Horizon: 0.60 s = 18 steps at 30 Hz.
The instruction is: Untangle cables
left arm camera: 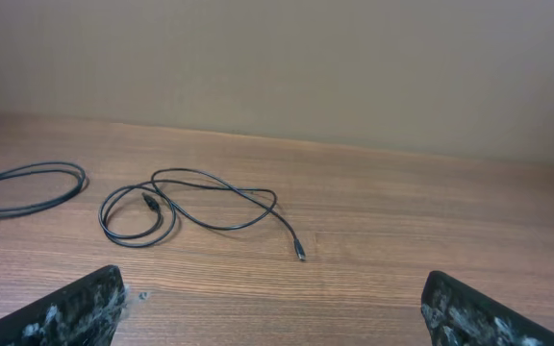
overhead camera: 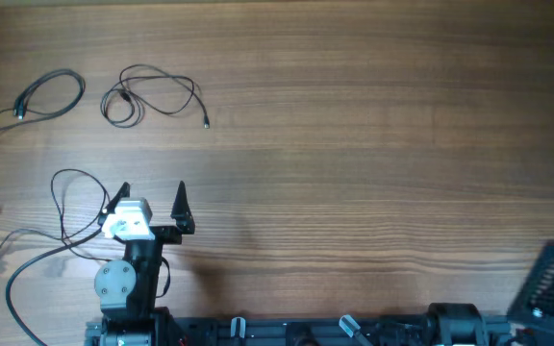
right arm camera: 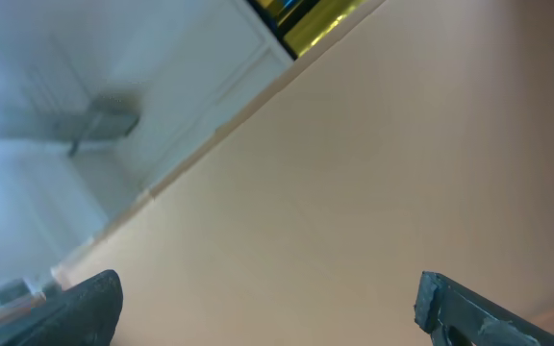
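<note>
Three thin black cables lie apart on the wooden table. One looped cable (overhead camera: 152, 94) lies at the back left, also in the left wrist view (left arm camera: 176, 204). A second cable (overhead camera: 41, 99) lies further left, its loop showing in the left wrist view (left arm camera: 27, 187). A third cable (overhead camera: 70, 207) lies loose beside my left arm. My left gripper (overhead camera: 152, 197) is open and empty, a short way in front of the looped cable, jaws spread in the left wrist view (left arm camera: 272, 308). My right gripper (right arm camera: 267, 298) is open and empty, pointing up at a wall.
The right arm's base (overhead camera: 551, 284) sits at the table's front right corner. The arm mounts (overhead camera: 306, 332) run along the front edge. A thicker black cord (overhead camera: 17, 288) curves at the front left.
</note>
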### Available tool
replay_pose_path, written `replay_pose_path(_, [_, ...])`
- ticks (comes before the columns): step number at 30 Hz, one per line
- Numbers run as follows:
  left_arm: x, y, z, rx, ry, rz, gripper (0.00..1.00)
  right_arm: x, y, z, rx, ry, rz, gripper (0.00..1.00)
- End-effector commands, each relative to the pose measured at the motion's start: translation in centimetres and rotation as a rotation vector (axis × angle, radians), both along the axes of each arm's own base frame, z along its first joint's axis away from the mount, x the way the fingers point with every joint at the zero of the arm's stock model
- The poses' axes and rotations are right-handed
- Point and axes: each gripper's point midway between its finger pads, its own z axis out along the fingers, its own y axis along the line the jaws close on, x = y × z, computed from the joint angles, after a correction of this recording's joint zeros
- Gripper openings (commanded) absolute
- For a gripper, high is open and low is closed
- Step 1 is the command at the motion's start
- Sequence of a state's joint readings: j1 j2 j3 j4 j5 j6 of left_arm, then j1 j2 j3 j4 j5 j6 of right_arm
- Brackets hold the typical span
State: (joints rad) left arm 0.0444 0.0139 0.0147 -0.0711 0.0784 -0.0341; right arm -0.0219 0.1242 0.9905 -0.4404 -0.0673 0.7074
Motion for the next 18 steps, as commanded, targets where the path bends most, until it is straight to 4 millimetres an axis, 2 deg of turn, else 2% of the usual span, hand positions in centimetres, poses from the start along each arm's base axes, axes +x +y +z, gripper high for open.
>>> replay_pose_path(1, [0.0,-0.2,-0.3,0.03,0.0,-0.017,1.0,0.0,1.1,-0.4,-0.199,-0.025,-0.021,1.0])
replay_pose_path(5, [0.0,-0.2,-0.3,0.029,0.0,-0.017,1.0,0.9,0.5,-1.1,-0.226,-0.006,-0.072,1.0])
replay_pose_path(7, [0.0,-0.2,-0.3,0.029,0.0,-0.017,1.0,1.5,-1.3,-2.3,-0.189,0.056,-0.159,1.0])
replay_pose_path(10, [0.0,-0.2,-0.3,0.029,0.0,-0.017,1.0,3.3,-1.8,-6.8,-0.19,0.234,-0.166,1.0])
replay_pose_path(12, [0.0,-0.2,-0.3,0.029,0.0,-0.017,1.0,5.4,-1.9,-10.2,-0.24,0.324,-0.172,1.0])
replay_pose_path(14, [0.0,-0.2,-0.3,0.029,0.0,-0.017,1.0,7.5,-1.8,-13.3,-0.338,0.386,-0.18,1.0])
replay_pose_path(15, [0.0,-0.2,-0.3,0.029,0.0,-0.017,1.0,8.9,-1.7,-15.6,-0.359,0.424,-0.169,1.0])
replay_pose_path(18, [0.0,-0.2,-0.3,0.029,0.0,-0.017,1.0,11.7,-0.9,-20.2,-0.37,0.46,-0.106,1.0])
